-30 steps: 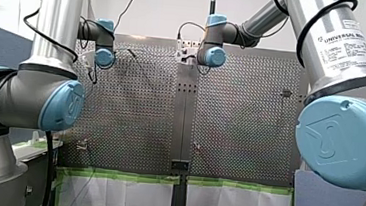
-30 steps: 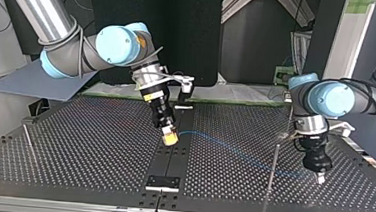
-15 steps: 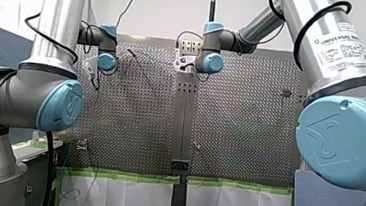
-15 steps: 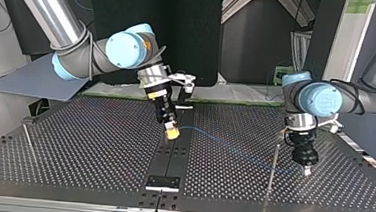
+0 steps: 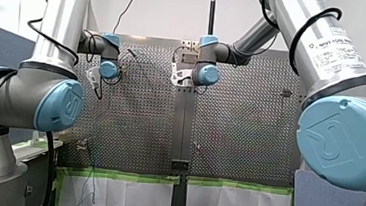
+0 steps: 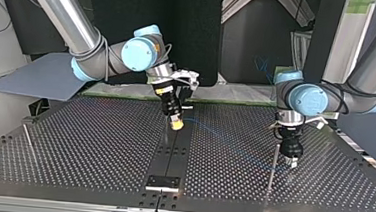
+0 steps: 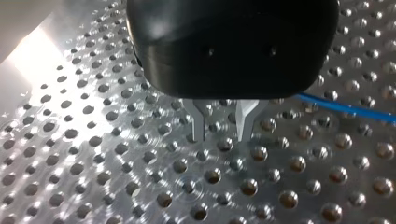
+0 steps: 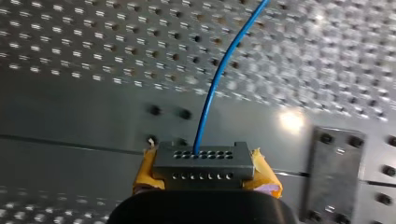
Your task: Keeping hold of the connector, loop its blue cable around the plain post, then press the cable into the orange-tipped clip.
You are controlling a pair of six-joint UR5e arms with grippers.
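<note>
My right gripper (image 8: 204, 173) is shut on a grey connector (image 8: 201, 161), clamped between its yellow pads (image 8: 264, 173). A blue cable (image 8: 219, 70) leaves the connector and runs ahead over the perforated table. In the top view the right gripper (image 6: 176, 124) hangs tilted over the black centre strip. From there the cable (image 6: 223, 146) trails low toward the plain post (image 6: 272, 167). My left gripper (image 6: 292, 162) hovers just beside that post. Its metal fingers (image 7: 200, 122) stand slightly apart with the blue cable held loosely between them. The cable (image 7: 345, 108) is guided by them.
A second thin post (image 6: 29, 142) stands near the table's edge at the top view's left. A small black plate (image 6: 163, 182) sits on the centre strip near the front edge. The perforated table (image 6: 97, 150) spreads on both sides.
My right gripper has lowered the connector. My left gripper has shifted toward the top view's left, up beside the plain post.
</note>
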